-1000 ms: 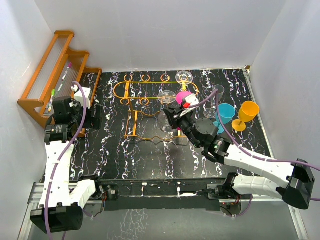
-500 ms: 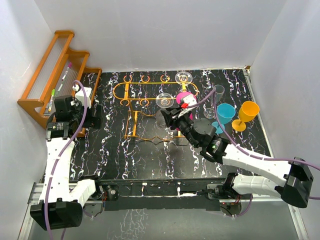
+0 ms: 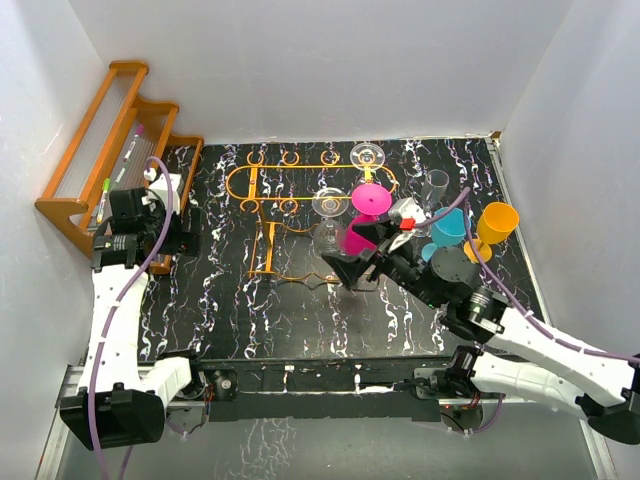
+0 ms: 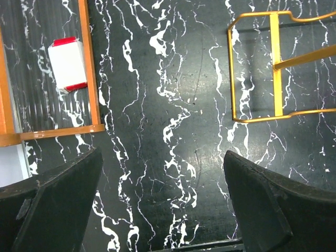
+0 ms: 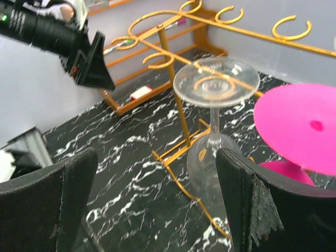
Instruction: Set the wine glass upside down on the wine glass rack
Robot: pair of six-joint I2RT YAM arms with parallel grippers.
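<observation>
The clear wine glass [image 3: 329, 204] hangs upside down in a ring slot of the orange-gold wine glass rack [image 3: 262, 185], its foot on top and its bowl just above the table. In the right wrist view its foot [image 5: 216, 79] rests on the rail [image 5: 157, 21], and stem and bowl hang below. My right gripper [image 3: 358, 252] stands open just in front of the glass, apart from it, with nothing between its fingers [image 5: 155, 173]. My left gripper [image 3: 170, 222] hovers open over the bare table [image 4: 163, 168] at the left.
A pink glass [image 3: 370, 198] and another clear glass [image 3: 368, 155] also hang inverted on the rack. Teal [image 3: 450, 226], orange [image 3: 495, 222] and grey [image 3: 437, 185] glasses stand at the right. A brown wooden stepped rack [image 3: 100, 150] lies at the far left, with a white-and-red item [image 4: 68, 64] in it.
My right gripper opened, let go of the clear wine glass and drew back toward the near right. The glass stays hanging on the rack. The left arm barely moved.
</observation>
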